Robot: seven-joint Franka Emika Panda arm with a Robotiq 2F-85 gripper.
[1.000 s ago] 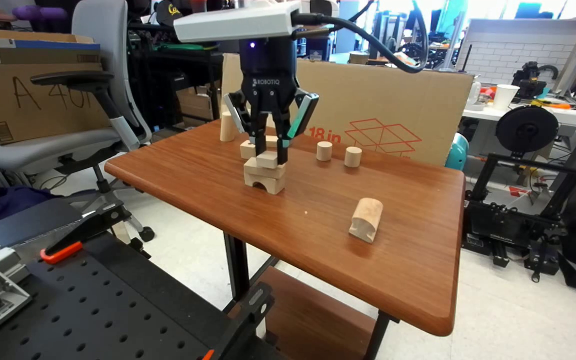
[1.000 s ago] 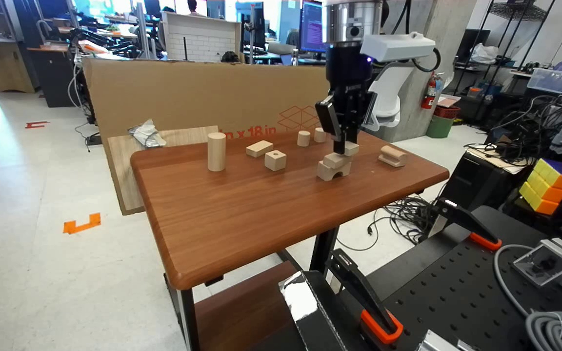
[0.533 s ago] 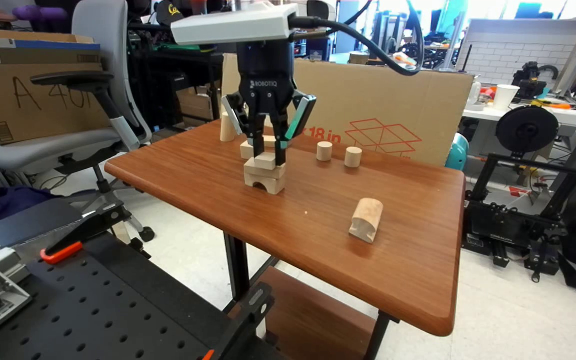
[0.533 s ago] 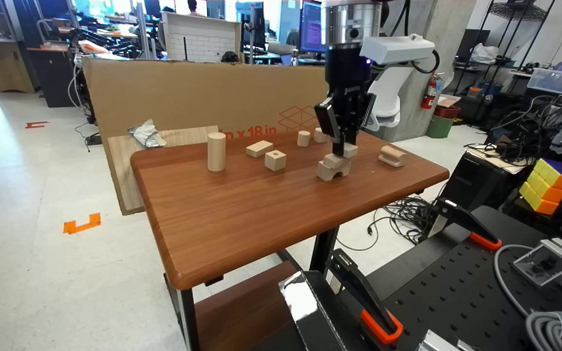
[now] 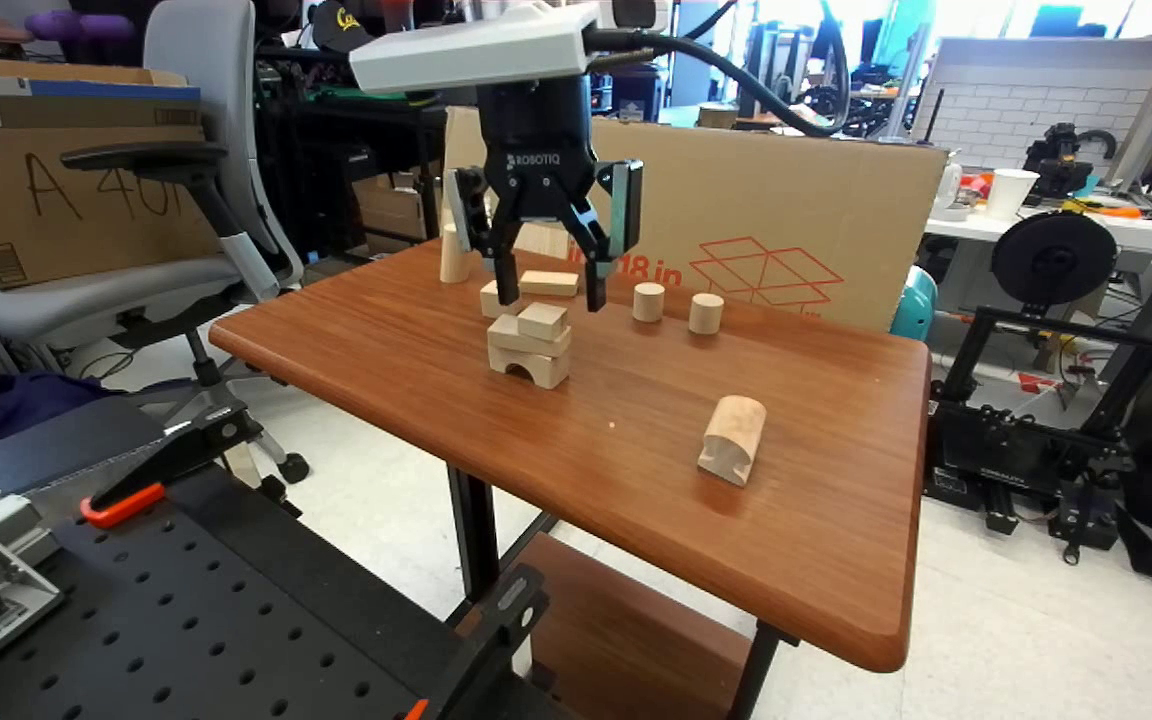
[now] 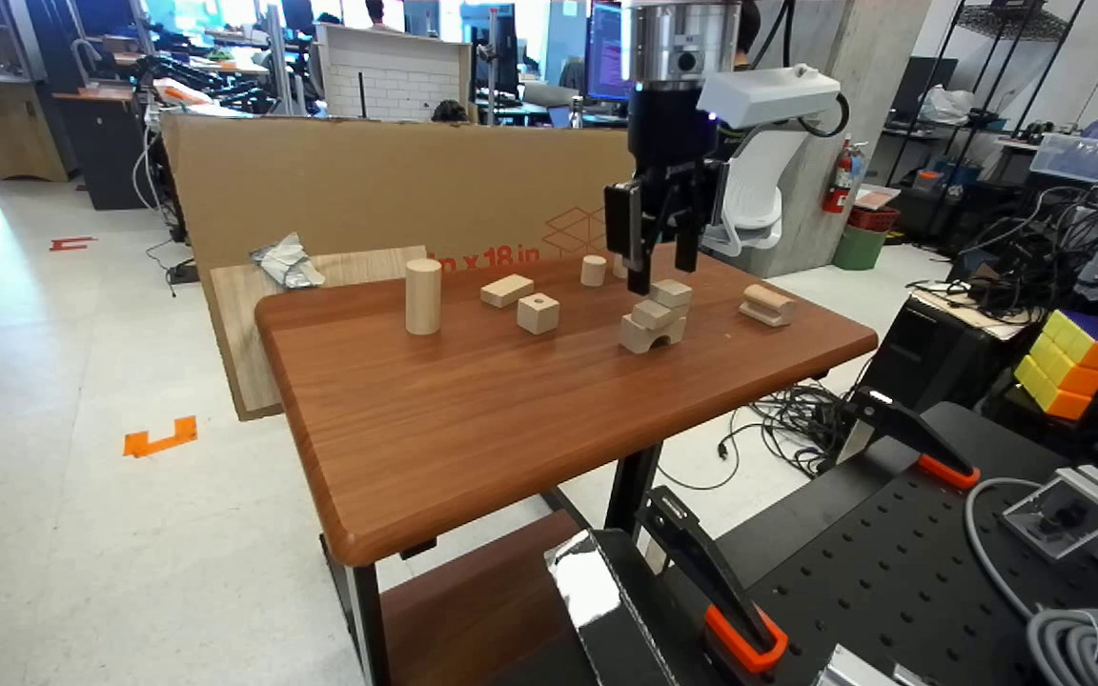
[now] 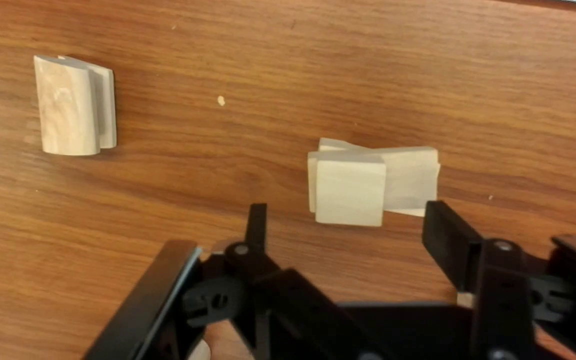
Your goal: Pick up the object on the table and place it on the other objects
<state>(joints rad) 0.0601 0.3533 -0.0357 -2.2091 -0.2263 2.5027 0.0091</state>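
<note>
Black metal pincer (image 5: 551, 292): fingers spread wide, nothing between them. Small pale square-topped wooden block (image 5: 542, 322) rests below pincer, on flat oblong pale wooden block (image 5: 526, 340), itself on arch-notched pale wooden block (image 5: 531, 362). Wide spread presumably meant to clear small block; flat faces likely keep all three steady. Placing looks done. Well apart from pincer, brown cardboard box (image 5: 16, 150) on grey chair (image 5: 136, 300): contents hidden. White tapered cup (image 5: 1011, 193): likewise.

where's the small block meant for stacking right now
In both exterior views the small block lies on top of the pile's oblong block, toward that block's right end as pictured, with the arch block underneath.
</note>
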